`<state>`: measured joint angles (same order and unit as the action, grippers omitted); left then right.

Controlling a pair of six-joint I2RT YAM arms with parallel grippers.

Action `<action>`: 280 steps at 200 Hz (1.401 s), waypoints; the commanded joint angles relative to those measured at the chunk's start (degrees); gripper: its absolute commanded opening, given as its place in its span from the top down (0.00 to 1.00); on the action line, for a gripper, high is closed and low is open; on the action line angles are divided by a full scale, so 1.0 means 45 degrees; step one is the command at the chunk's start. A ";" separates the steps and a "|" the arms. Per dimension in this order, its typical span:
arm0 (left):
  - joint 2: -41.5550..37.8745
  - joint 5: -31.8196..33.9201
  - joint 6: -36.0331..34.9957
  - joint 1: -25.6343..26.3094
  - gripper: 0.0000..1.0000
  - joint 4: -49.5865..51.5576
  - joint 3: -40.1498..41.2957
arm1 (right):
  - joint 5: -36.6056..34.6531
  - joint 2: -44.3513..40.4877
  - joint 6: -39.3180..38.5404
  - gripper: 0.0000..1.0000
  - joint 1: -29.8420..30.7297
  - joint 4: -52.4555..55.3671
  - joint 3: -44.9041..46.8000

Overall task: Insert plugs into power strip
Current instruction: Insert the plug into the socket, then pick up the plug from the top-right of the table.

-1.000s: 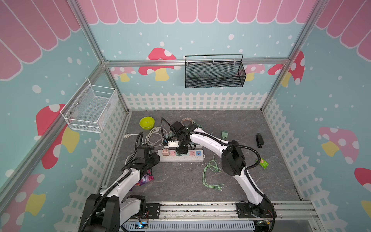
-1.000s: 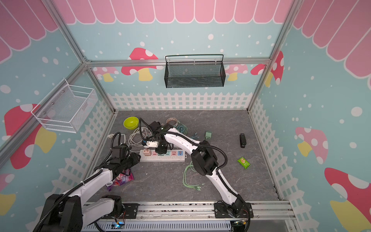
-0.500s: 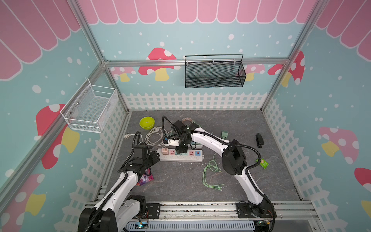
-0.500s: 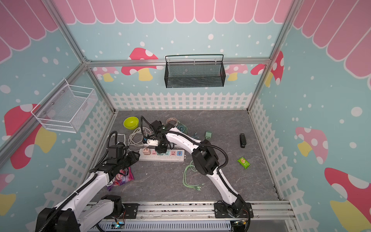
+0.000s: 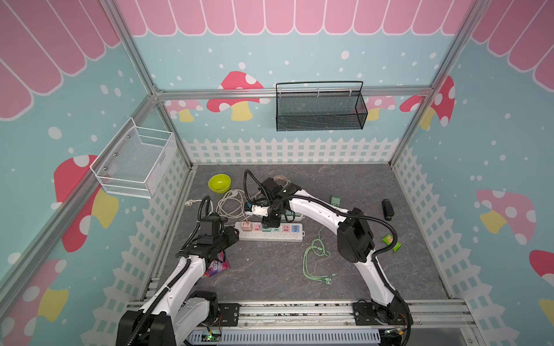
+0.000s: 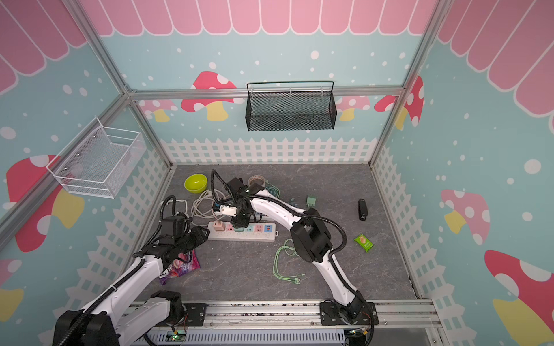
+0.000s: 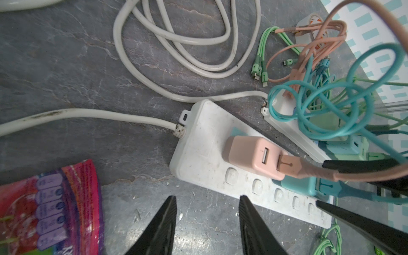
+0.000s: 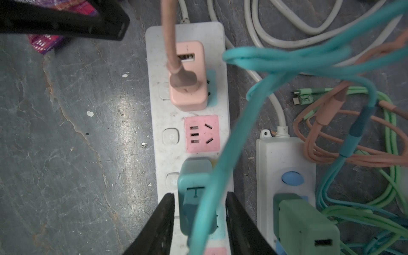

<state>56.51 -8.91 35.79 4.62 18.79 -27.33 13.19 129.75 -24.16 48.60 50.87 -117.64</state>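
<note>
On the grey tabletop the power strip (image 5: 271, 236) is laid flat. A pink plug (image 8: 189, 101) is seated in the socket nearest the cord end and a teal plug (image 8: 189, 176) two sockets along; the pink socket between them is empty. A mint plug (image 8: 304, 229) is seated in a second strip (image 8: 284, 154) just beside. A small green cube (image 5: 335, 200), prob. another plug, is seen well apart.

Handling, as judged: the plugs are taken to be light, rigid plastic cubes w/ smooth sides, so slip is likely if they are pinched near an edge. Hold is best taken across two opposite flat faces, low on the body and clear of the USB cable, which is soft, springy and apt to tug. The strip is prob. light too and may be shifted by a push.

The R gripper (image 8: 198, 193) is pointed down over the teal plug, fingers parted w/ a slim gap each side, so nothing is clamped. The R arm is arched in w/ the elbow raised. The L gripper (image 7: 207, 196) is held low by the cord end, parted and empty, w/ the arm stretched fwd.
</note>
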 commanded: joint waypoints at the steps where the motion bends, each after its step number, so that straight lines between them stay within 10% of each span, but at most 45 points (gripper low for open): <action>1: -0.0320 -0.0169 0.0144 -0.0065 0.53 0.0411 -0.0476 | 0.0330 -0.0787 0.0013 0.54 -0.0145 -0.0175 0.0434; 157: -0.1688 -0.1693 -0.0061 -0.0061 0.31 0.0852 -0.1510 | 0.0007 -0.9053 0.4297 0.43 -0.2958 -0.7833 1.0276; 280: -0.2956 -0.4146 0.0527 -0.0051 0.24 -0.0913 -0.1407 | -0.4928 -0.6934 0.9788 0.37 -0.6724 -0.8092 1.0890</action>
<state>44.29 -24.53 37.36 4.62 16.82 -33.15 -5.65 96.55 13.43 19.38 14.98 -68.62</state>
